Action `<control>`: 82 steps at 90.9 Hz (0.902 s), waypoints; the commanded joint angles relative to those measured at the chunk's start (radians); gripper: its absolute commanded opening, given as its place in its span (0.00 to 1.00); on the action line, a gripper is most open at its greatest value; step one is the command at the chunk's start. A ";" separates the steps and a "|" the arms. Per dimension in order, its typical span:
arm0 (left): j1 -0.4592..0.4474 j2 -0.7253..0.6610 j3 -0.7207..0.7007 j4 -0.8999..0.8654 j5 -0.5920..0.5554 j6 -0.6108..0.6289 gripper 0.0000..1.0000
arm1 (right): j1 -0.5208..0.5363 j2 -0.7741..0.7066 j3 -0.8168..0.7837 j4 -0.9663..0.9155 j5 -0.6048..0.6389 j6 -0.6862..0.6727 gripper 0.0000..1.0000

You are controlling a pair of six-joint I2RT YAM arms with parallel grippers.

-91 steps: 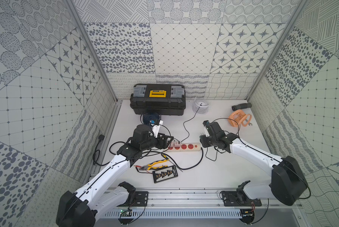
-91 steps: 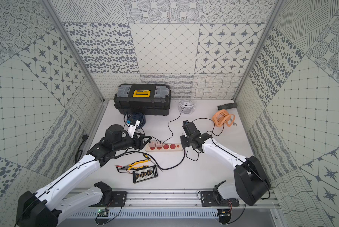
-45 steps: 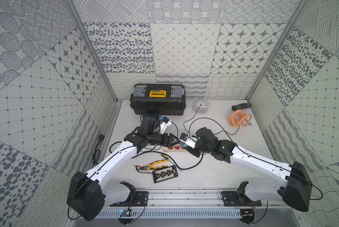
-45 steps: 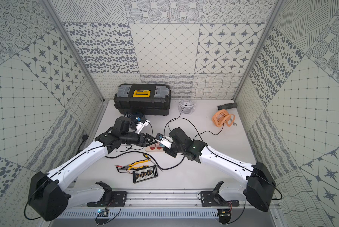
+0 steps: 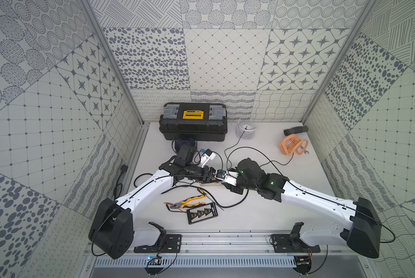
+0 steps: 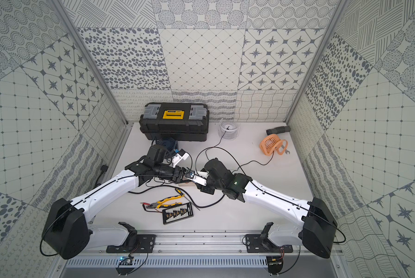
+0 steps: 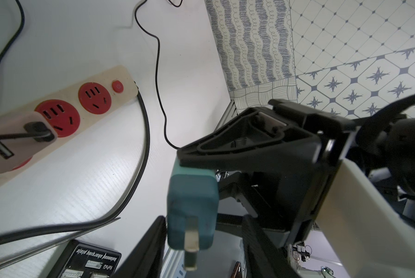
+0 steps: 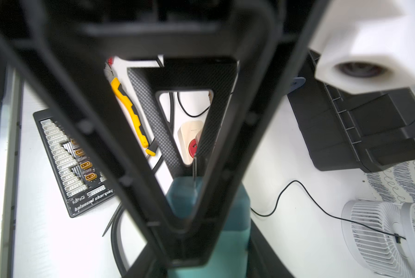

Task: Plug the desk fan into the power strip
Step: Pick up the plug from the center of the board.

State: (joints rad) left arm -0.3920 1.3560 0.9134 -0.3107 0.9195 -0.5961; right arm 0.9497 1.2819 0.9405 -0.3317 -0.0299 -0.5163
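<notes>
Holding the teal plug point(image 7: 192, 199) clamped in my right gripper point(image 8: 201, 255) above the power strip point(image 7: 127, 74); my left gripper point(image 7: 201, 226) flanks it, though I cannot tell whether it grips.

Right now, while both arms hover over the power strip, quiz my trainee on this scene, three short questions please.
1. True or false: the teal plug is already seated in the power strip.
2. Where on the strip is the red button? A. at the thick black cord's end B. in the middle C. at the end opposite the cord
3. What colours are the three desk fans?
Key: 1 false; 2 A; 3 dark blue fan, white fan, orange fan.
</notes>
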 commanded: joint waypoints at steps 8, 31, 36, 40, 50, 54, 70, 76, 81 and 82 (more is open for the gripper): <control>-0.005 0.030 0.003 0.049 0.066 0.001 0.45 | 0.015 -0.005 0.029 0.055 -0.012 -0.022 0.26; -0.006 0.038 0.004 0.070 0.058 0.003 0.12 | 0.035 -0.007 0.043 0.058 0.030 0.012 0.42; -0.005 0.011 -0.012 0.103 0.028 -0.013 0.06 | 0.034 -0.020 0.045 0.061 0.063 0.057 0.59; -0.003 -0.027 -0.032 0.142 -0.011 -0.034 0.04 | 0.032 -0.043 0.046 0.065 0.073 0.105 0.70; 0.016 -0.137 -0.095 0.249 -0.141 -0.093 0.00 | 0.005 -0.122 0.044 0.088 0.039 0.280 0.87; 0.032 -0.178 -0.125 0.301 -0.179 -0.126 0.00 | -0.015 -0.153 0.043 0.101 0.000 0.365 0.92; 0.072 -0.287 -0.236 0.589 -0.261 -0.271 0.00 | -0.155 -0.181 0.035 0.163 -0.325 0.769 0.96; 0.073 -0.315 -0.263 0.666 -0.296 -0.301 0.00 | -0.183 -0.176 0.008 0.243 -0.450 0.898 0.93; 0.074 -0.336 -0.274 0.703 -0.323 -0.309 0.00 | -0.192 -0.170 -0.021 0.339 -0.540 0.997 0.91; 0.074 -0.341 -0.278 0.711 -0.328 -0.310 0.00 | -0.194 -0.167 -0.026 0.362 -0.553 1.015 0.91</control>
State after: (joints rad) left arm -0.3294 1.0836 0.6868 0.0273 0.7368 -0.7666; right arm 0.7734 1.1011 0.9577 -0.1768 -0.3214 0.1852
